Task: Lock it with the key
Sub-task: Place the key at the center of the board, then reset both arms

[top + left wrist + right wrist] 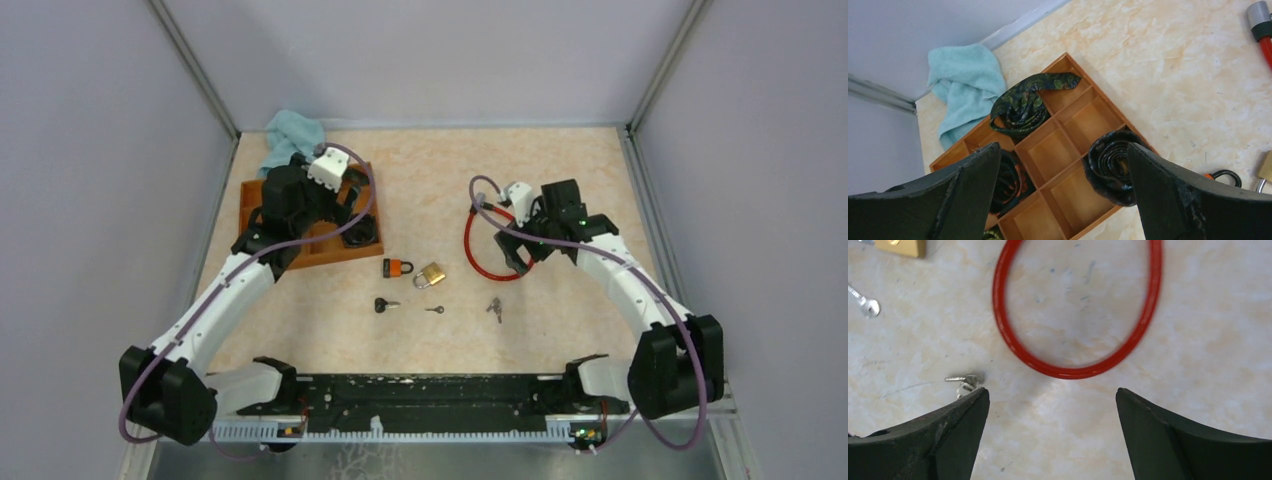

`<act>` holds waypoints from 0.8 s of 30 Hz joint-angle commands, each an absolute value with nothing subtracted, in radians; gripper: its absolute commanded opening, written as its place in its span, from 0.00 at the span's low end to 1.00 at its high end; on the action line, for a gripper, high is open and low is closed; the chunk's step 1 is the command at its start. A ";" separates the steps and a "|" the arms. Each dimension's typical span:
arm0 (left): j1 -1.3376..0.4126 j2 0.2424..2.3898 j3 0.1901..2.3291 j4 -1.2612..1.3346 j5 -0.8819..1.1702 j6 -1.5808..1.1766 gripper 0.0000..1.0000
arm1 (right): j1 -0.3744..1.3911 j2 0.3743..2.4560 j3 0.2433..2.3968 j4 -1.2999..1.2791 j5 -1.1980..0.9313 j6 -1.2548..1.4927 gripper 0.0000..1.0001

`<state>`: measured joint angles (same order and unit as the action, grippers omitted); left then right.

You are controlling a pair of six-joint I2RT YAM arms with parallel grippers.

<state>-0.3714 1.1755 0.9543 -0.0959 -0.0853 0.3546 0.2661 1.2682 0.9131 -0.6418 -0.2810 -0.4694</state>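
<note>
My left hand (pixel 1063 150) gapes fully, empty, over the wooden compartment tray (pixel 1093 120) left of the brass padlock (pixel 431 274). Rolled dark ties (pixel 1020 107) fill several cells. My right hand (pixel 1053 395) is spread wide, gripping nothing, above the glossy red cable loop (pixel 1073 372) right of that padlock. A black-headed key (pixel 384 305) lies on the marbled worktop (pixel 560 170), near-left of the padlock.

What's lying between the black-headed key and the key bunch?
A small key, apart from both the black-headed key and the key bunch, seen in the top view.
</note>
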 commanded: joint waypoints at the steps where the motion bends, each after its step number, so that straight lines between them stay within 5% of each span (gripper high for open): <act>1: -0.310 1.102 0.915 -0.094 -0.041 0.348 1.00 | 0.245 1.173 1.012 -0.547 -0.123 -0.339 0.98; 13: -0.067 0.990 0.751 0.060 0.248 0.201 1.00 | 0.231 1.044 0.968 -0.328 0.060 -0.154 0.99; 24: -0.040 0.856 0.627 0.161 0.324 0.238 1.00 | 0.229 0.855 0.845 -0.179 0.064 -0.225 0.99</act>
